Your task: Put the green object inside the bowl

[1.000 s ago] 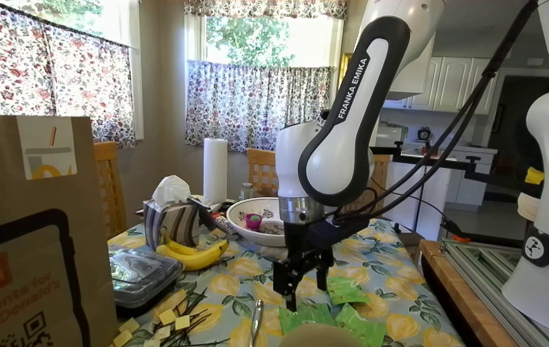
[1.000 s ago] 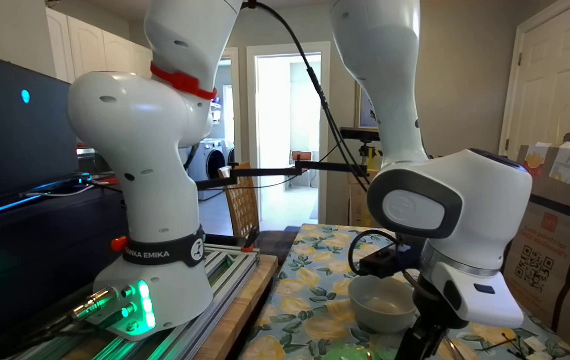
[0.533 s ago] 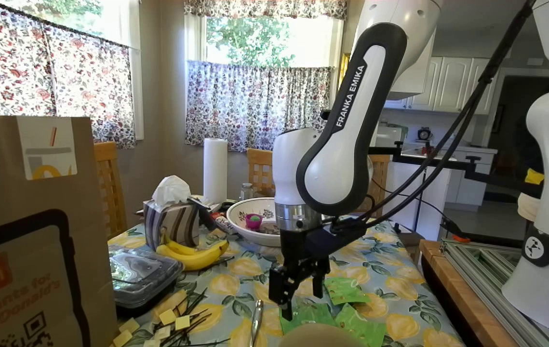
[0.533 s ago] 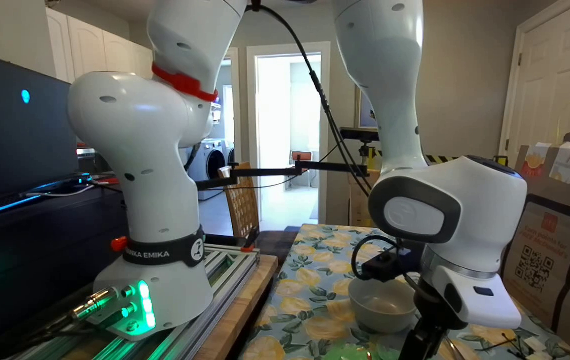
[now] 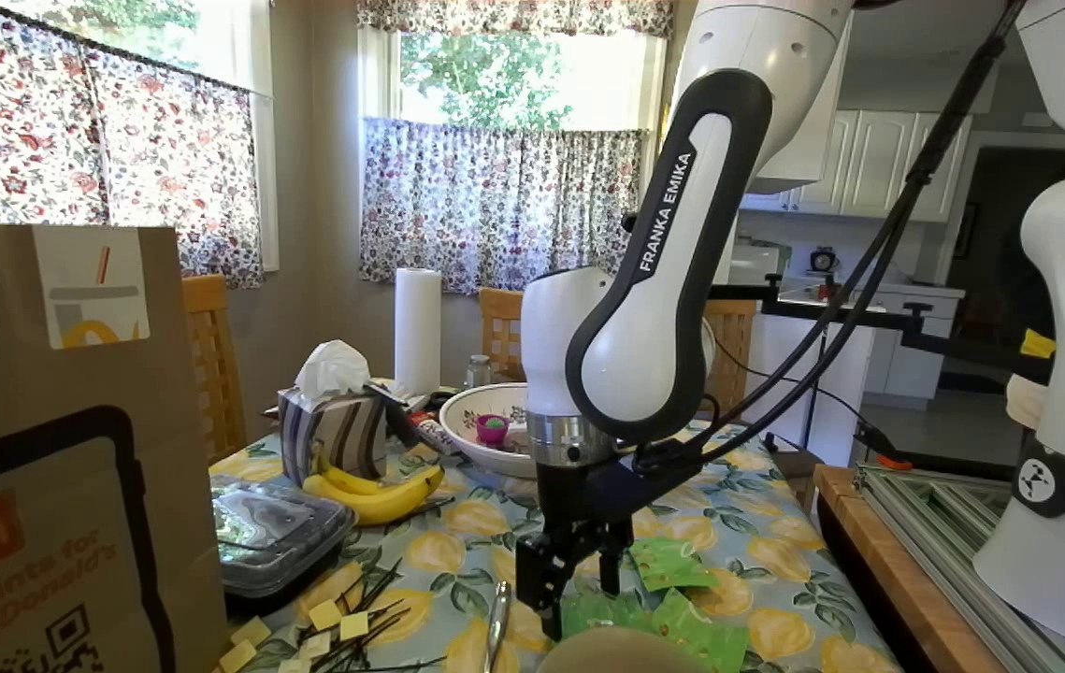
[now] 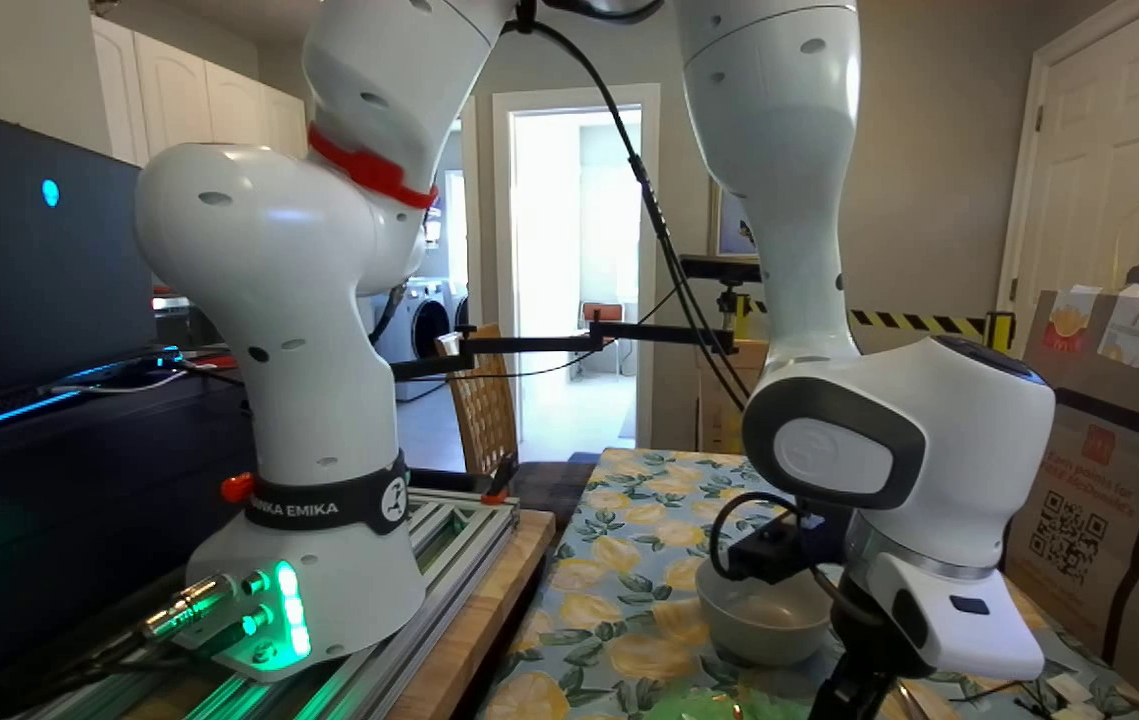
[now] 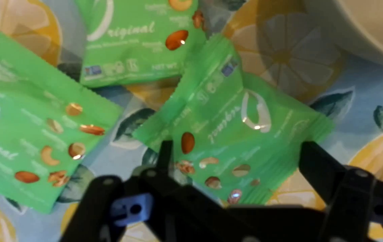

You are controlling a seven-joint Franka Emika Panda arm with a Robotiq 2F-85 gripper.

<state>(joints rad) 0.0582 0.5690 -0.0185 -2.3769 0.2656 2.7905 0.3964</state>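
Table [image 5: 756,523], lemon-patterned; far edge toward the window [image 5: 513,79], right edge alongside the robot base [image 5: 1046,561], as seen in an exterior view. Contents, left to right.

Toward the far left corner: tissue box [image 5: 334,437], striped; bananas [image 5: 378,497] in front of it.

Toward the far edge: patterned bowl [image 5: 495,460], large, holding a pink cup [image 5: 492,436] with something green inside. Judged outside the job, being well apart from the gripper [image 7: 237,149].

Nearer the right edge than the left, in wrist-view order: leftmost packet [image 7: 33,127], green; upper packet [image 7: 137,50], green; then the middle packet [image 7: 233,131], green, taken as the task's object, lying on the table between the gripper's fingers [image 7: 319,164]. These are spread and clasp nothing; whether they touch the packet cannot be told.

Last: pale bowl [image 6: 754,640], just beside the packets, taken as the destination. No packet shows in the visible part of its inside.

Progress, as judged: early. Done: fingers set astride the middle packet. Outstanding: closing on it, lifting it off the table, carrying it over the rim and letting go inside the pale bowl.
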